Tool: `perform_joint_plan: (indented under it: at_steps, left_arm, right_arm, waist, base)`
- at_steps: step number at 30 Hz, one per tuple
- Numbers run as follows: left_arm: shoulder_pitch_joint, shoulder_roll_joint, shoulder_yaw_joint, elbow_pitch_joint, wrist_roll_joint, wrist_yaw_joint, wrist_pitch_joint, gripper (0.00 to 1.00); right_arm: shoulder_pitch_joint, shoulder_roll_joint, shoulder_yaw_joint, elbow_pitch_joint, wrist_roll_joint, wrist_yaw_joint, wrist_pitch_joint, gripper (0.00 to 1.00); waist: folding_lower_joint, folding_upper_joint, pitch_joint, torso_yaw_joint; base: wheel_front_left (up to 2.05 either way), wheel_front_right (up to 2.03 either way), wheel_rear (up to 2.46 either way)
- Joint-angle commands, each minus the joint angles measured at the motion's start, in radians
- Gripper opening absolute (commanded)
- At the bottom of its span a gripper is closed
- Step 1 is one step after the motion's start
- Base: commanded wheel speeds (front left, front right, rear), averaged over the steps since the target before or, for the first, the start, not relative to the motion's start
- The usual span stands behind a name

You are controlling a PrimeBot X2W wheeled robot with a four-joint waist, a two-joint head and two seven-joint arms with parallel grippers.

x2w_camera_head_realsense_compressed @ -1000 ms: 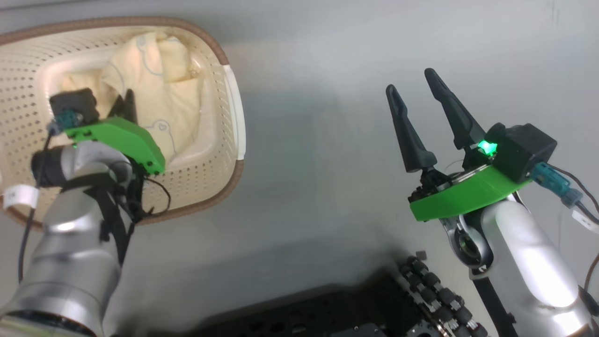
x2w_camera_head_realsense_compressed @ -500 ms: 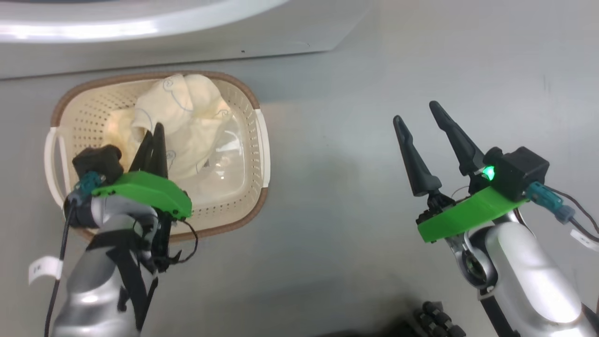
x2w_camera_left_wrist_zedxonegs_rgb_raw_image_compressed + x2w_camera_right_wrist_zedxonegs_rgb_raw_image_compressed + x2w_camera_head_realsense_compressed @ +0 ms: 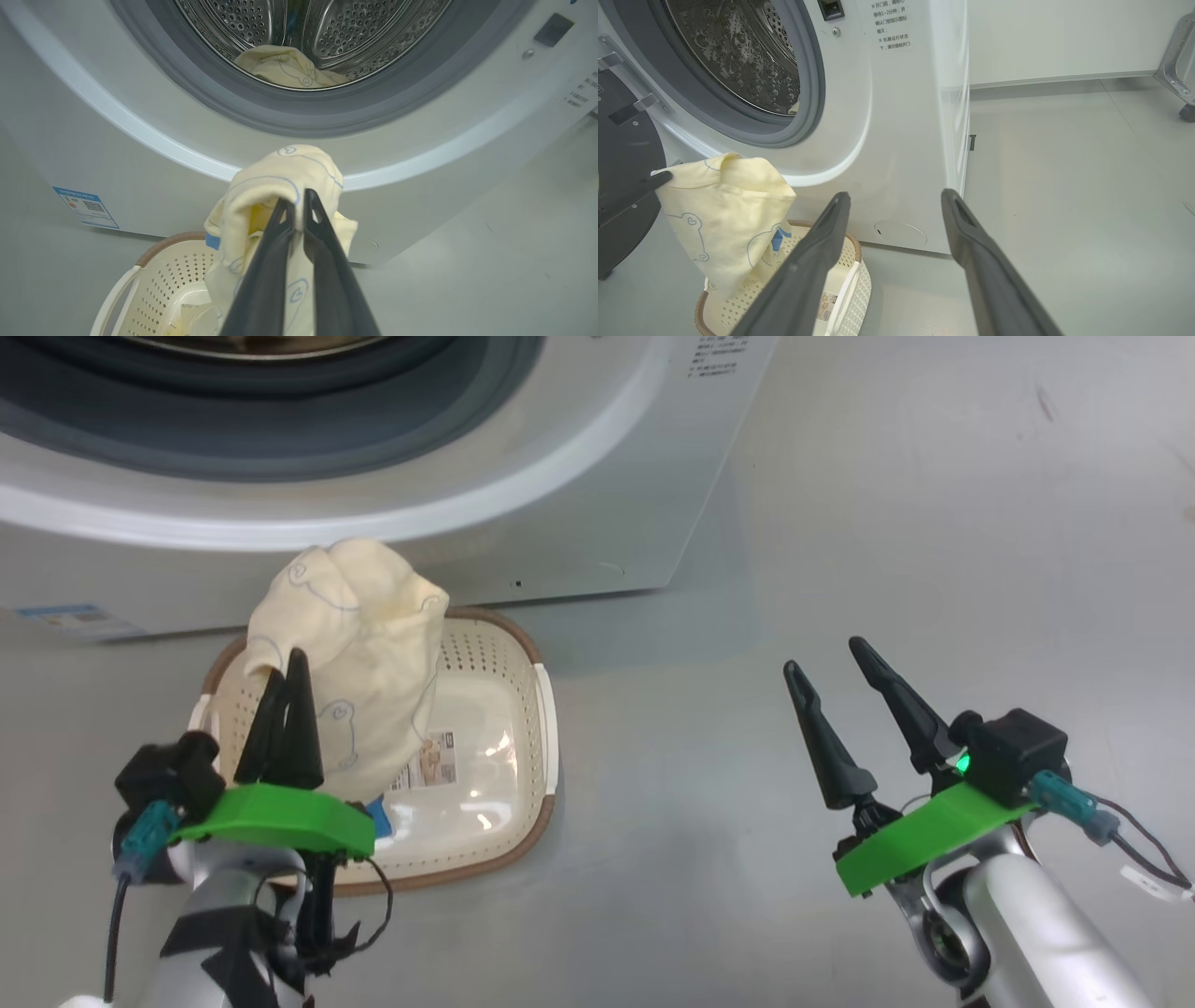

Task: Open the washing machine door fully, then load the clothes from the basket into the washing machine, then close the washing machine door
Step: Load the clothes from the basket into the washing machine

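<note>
My left gripper (image 3: 285,665) is shut on a pale yellow cream garment (image 3: 350,635) with thin line prints. It holds the garment above the cream basket (image 3: 523,709), in front of the white washing machine (image 3: 597,495). In the left wrist view the garment (image 3: 280,170) drapes over the shut fingers (image 3: 261,280), below the grey gasket (image 3: 299,121). Another cream garment (image 3: 289,67) lies in the steel drum (image 3: 373,28). A small blue cloth piece (image 3: 378,817) hangs at the garment's lower end over the basket. The black door (image 3: 623,149) stands open at the left. My right gripper (image 3: 823,656) is open over bare floor.
The basket floor (image 3: 485,775) shows its label sticker (image 3: 434,761). A blue energy sticker (image 3: 86,207) sits low on the machine's front. Grey floor (image 3: 887,523) spreads to the right of the machine. A metal frame on a castor (image 3: 1181,60) stands far right.
The head camera has tilted up, bringing the washing machine into view. My left gripper has lifted the cream garment out of the basket. The right gripper has stayed open.
</note>
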Motion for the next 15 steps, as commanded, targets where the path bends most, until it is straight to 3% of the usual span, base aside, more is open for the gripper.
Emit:
perform_joint_plan:
  at_steps: [1, 15]
  left_arm:
    - [0.015, 0.011, 0.039, -0.044, 0.009, 0.003, -0.014, 0.0]
    - [0.101, -0.004, 0.099, -0.222, 0.072, -0.002, -0.014, 0.0]
  right_arm:
    - [0.021, -0.014, 0.013, -0.021, 0.01, -0.003, -0.007, 1.0]
    - [0.055, -0.015, 0.002, -0.022, 0.015, -0.003, -0.007, 1.0]
  waist:
    - [0.0001, -0.0001, -0.061, 0.0]
    - [0.0001, -0.0001, -0.117, 0.006]
  base:
    - [0.0, 0.0, 0.0]
    - [0.0, 0.0, 0.0]
